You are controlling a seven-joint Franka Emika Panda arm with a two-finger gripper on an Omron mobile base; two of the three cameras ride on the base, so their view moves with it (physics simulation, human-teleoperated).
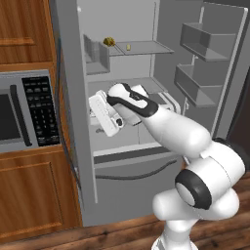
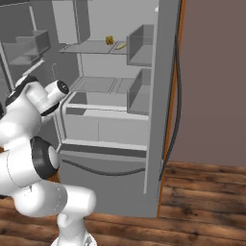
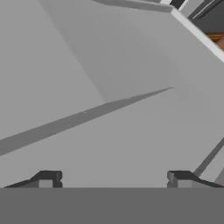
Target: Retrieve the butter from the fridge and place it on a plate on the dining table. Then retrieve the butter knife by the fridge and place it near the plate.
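The fridge (image 1: 146,97) stands open as the arm reaches in at mid-shelf height, the gripper (image 3: 113,177) released and empty, its 2 fingertips wide apart. The butter (image 1: 128,47) lies on the upper shelf (image 1: 141,48). Step 1, retrieval, looks under way; next, the gripper must rise toward it.

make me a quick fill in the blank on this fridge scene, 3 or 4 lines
1. The fridge doors stand ____.
2. The butter lies on the ____ shelf of the fridge.
3. To the left of the fridge, set in the wooden cabinets, is a ____.
4. The gripper has its fingers spread ____, with nothing between them.

Missing words: open; top; microwave; apart
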